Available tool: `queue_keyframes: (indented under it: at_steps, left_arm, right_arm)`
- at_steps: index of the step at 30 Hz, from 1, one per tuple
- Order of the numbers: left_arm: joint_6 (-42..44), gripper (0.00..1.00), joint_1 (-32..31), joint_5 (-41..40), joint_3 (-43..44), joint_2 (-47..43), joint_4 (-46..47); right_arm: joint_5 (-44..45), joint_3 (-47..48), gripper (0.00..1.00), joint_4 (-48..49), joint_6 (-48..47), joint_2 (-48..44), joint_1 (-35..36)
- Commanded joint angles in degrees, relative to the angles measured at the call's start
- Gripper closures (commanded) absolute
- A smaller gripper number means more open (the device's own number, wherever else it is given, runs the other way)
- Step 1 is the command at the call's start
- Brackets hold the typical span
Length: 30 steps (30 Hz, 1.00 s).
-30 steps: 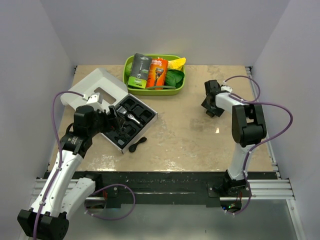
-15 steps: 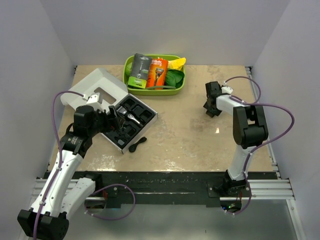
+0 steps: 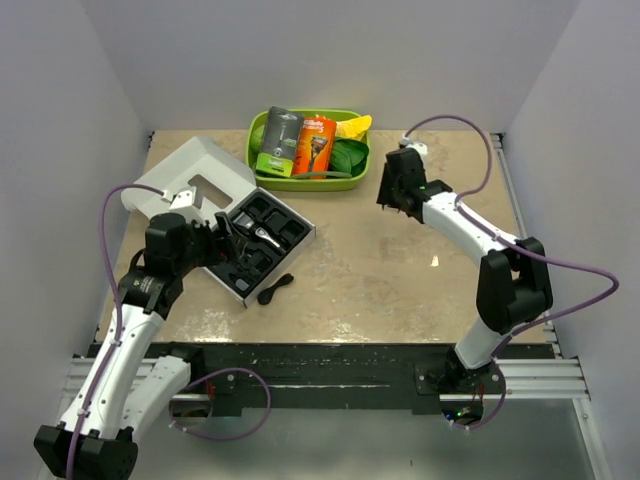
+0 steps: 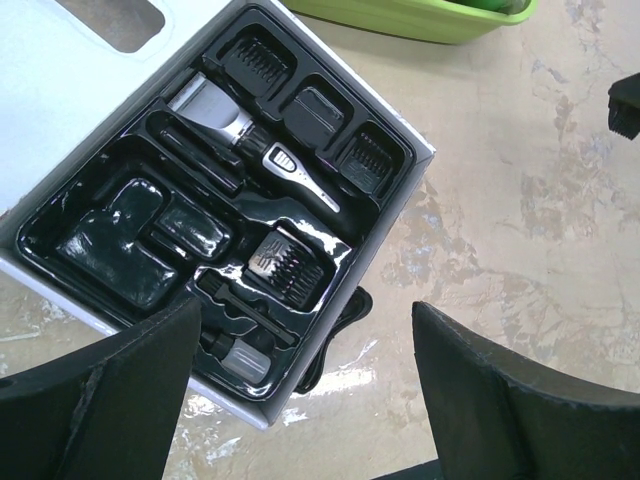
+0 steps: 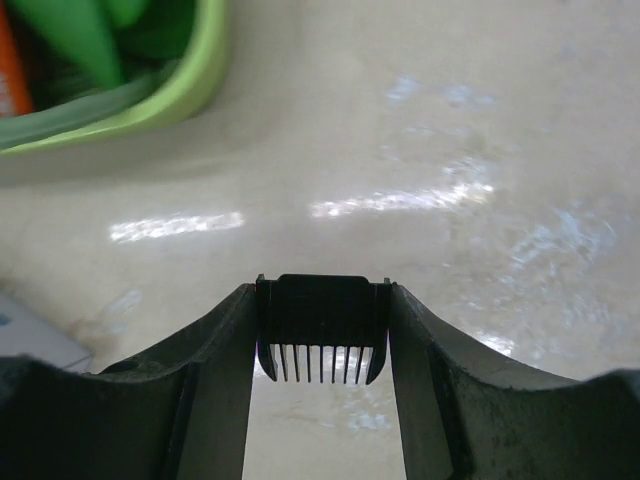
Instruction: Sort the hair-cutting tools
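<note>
1. two padded fingers of your right gripper (image 5: 322, 300) pinch a small black guide comb (image 5: 322, 322) by its flat ends. its thin teeth face the wrist camera, over the glossy, beige marbled table (image 5: 480, 130).
2. your left gripper (image 4: 305, 315) hangs wide open above the white case (image 3: 195, 170), holding nothing.
3. the slim black hair clipper (image 4: 275, 158), with its ribbed silver blade head, lies in the case's shiny black moulded tray (image 4: 90, 205) among other toothed combs.
4. a small black curved piece (image 3: 275, 290) lies on the table just beside the case's near edge.
5. the lime-green plastic basket (image 3: 355, 175) holds an orange razor package (image 3: 317, 145) and a grey-and-green razor package (image 3: 280, 140). you can't read their print, it is too small.
</note>
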Motion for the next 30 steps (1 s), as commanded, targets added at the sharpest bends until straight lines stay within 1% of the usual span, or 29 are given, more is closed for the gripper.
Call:
queue_keyframes:
  at_steps: [1,6,9,11,13,16,19,23,30]
  left_arm:
    - [0.5,0.09,-0.2,-1.4,1.3,-1.4,-0.6]
    - [0.6,0.09,-0.2,-1.9,1.9,-2.5,-1.8]
    - [0.5,0.09,-0.2,-1.8,2.2,-3.3,-2.6]
    - [0.5,0.09,-0.2,-1.8,2.6,-3.6,-3.2]
    - [0.6,0.09,-0.2,-1.9,2.8,-3.9,-3.9]
    - [0.6,0.09,-0.2,-1.9,2.9,-4.1,-4.3]
    - [0.6,0.09,-0.2,-2.0,3.1,-4.3,-4.8]
    - [0.7,0.09,-0.2,-2.1,2.8,-4.4,-4.9]
    - [0.8,0.09,-0.2,-2.1,2.1,-4.7,-4.9]
  right_arm:
    - [-3.8,4.7,0.68,2.8,-10.5,-1.7,6.1]
    - [-13.5,8.0,0.65,5.6,-15.4,0.0,8.7]
    - [-17.7,12.5,0.63,5.6,-18.5,2.5,10.6]
    - [-20.3,14.9,0.64,5.0,-20.2,5.0,12.1]
    - [-22.7,19.2,0.64,3.6,-22.9,6.9,13.6]
    - [-24.7,25.8,0.64,0.4,-26.3,11.5,15.8]
    - [-26.2,31.3,0.64,-2.3,-32.5,15.5,18.3]
    - [-26.9,34.5,0.63,-2.9,-41.7,18.8,21.1]
    - [-28.8,38.6,0.62,-2.3,-51.3,23.7,23.1]
